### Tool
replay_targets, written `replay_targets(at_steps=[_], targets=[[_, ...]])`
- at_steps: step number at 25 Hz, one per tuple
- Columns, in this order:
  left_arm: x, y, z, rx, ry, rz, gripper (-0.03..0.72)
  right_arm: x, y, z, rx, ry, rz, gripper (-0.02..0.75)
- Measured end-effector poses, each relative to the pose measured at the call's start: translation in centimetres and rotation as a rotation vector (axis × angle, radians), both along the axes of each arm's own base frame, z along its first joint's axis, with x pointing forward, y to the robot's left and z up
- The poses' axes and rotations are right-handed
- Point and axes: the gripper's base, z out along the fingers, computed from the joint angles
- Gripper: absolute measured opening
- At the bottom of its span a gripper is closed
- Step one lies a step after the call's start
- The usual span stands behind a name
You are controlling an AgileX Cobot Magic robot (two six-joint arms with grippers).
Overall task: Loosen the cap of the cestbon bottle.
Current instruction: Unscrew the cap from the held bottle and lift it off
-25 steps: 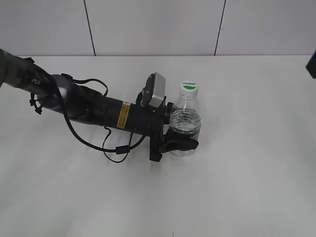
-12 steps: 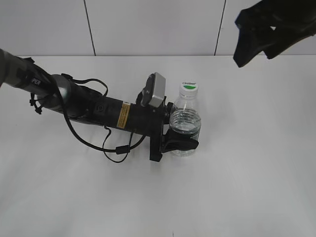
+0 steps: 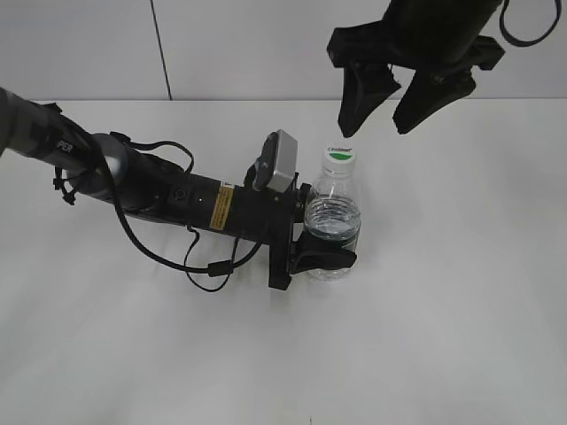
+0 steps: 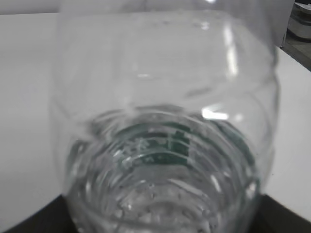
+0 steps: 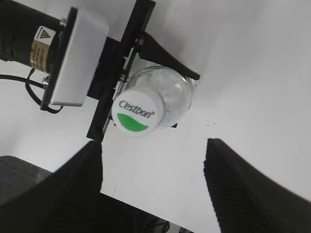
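The cestbon bottle [image 3: 333,221] stands upright on the white table, clear with water inside. Its white cap [image 3: 340,159] with a green half-circle is on top. My left gripper [image 3: 321,257] is shut on the bottle's lower body from the left. In the left wrist view the bottle [image 4: 165,136] fills the frame, with a bit of green label showing through it. My right gripper [image 3: 383,113] hangs open in the air above and to the right of the cap. In the right wrist view the cap [image 5: 137,111] lies beyond the open fingers [image 5: 153,165], in line with the gap between them.
The left arm [image 3: 177,199] lies low across the table from the left, with a grey wrist camera [image 3: 282,162] beside the bottle neck and a cable loop [image 3: 208,266] in front. A white tiled wall [image 3: 266,44] stands behind the table.
My right gripper has come in from the upper right and moved left and down to above the bottle. The left arm and the bottle have not moved.
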Motion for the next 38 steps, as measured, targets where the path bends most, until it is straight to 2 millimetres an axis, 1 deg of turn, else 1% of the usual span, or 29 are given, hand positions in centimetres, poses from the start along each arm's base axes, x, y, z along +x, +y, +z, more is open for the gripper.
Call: replay_targets(at_steps=[3, 6, 12, 15, 20, 24, 31, 34, 38], targets=[[0.0, 0.0, 0.0, 0.0, 0.0, 0.0, 0.402, 0.0, 0.6, -0.1, 0.014, 0.017, -0.017, 0.501], [0.0, 0.0, 0.0, 0.0, 0.0, 0.0, 0.402, -0.1, 0.8, -0.2, 0.019, 0.028, -0.041, 0.498], [0.0, 0.0, 0.0, 0.0, 0.0, 0.0, 0.402, 0.5, 1.3, -1.8, 0.011, 0.08, -0.067, 0.483], [0.0, 0.0, 0.0, 0.0, 0.0, 0.0, 0.402, 1.1, 1.6, -2.0, 0.012, 0.076, -0.068, 0.482], [0.0, 0.0, 0.0, 0.0, 0.0, 0.0, 0.402, 1.8, 2.4, -1.8, 0.016, 0.048, -0.042, 0.482], [0.0, 0.0, 0.0, 0.0, 0.0, 0.0, 0.402, 2.1, 2.5, -2.5, -0.006, 0.053, -0.027, 0.482], [0.0, 0.0, 0.0, 0.001, 0.001, 0.001, 0.402, 2.2, 2.6, -2.9, -0.018, 0.051, -0.009, 0.482], [0.0, 0.0, 0.0, 0.001, 0.001, 0.001, 0.402, 2.1, 3.1, -3.3, -0.028, 0.054, 0.018, 0.482], [0.0, 0.0, 0.0, 0.001, 0.001, 0.002, 0.402, 1.8, 3.4, -3.4, -0.035, 0.05, 0.033, 0.482]])
